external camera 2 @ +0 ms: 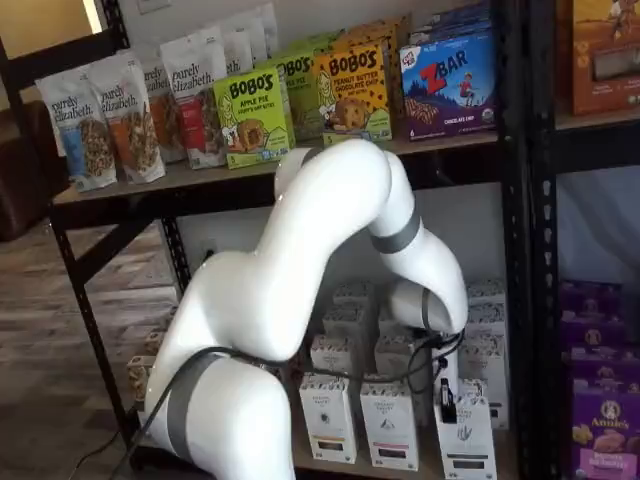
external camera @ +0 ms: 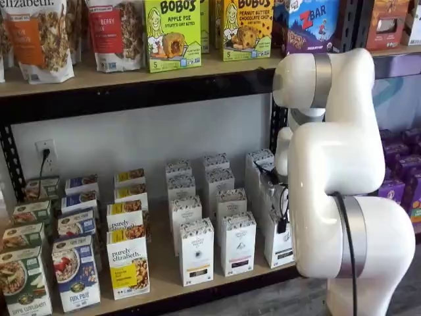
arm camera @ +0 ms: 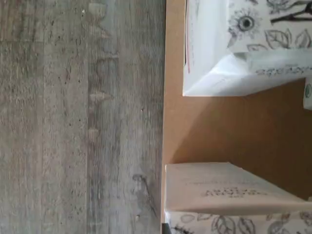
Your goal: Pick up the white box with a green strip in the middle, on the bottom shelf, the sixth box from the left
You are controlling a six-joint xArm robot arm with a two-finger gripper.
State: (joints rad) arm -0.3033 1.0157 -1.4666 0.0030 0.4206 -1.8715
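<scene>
The robot's bulky white arm is blocking the rightmost row on the light-wood bottom shelf, where the tall white carton is standing at the front — light, stiff, crushable; best gripped across its narrow sides. Jaws' state — cannot tell.

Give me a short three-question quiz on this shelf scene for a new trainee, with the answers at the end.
1. True or false: the gripper is lifting a snack bag.
2. The Z Bar box is mostly: A red, B blue, C green.
3. In the wrist view, what lies between the two white cartons?

Key
1. False. It hangs low by the white box on the bottom shelf. Only a black finger shows, side-on, so its grip cannot be told.
2. B.
3. Bare shelf board.
</scene>
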